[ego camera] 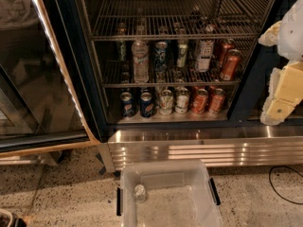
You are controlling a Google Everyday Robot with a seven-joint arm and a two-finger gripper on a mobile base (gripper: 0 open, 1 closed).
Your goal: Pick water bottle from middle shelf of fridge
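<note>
Water bottle (140,60) upright on the left of the middle shelf (112,75). Pincer (280,98) well to its right at the fridge (189,148) edge, empty; fully open.

The glass door (42,79) of the fridge (189,148) stands open to the left of the water bottle (140,60), leaving the front of the middle shelf (113,84) unobstructed. Side clearance is narrow: a dark green bottle (122,48) stands near its left, a slim can (161,56) just beside its right, and the upper rack (165,36) lies close above its cap. The end effector (277,103) hangs well to its right, and a clear bin (168,197) occupies the floor below it.
</note>
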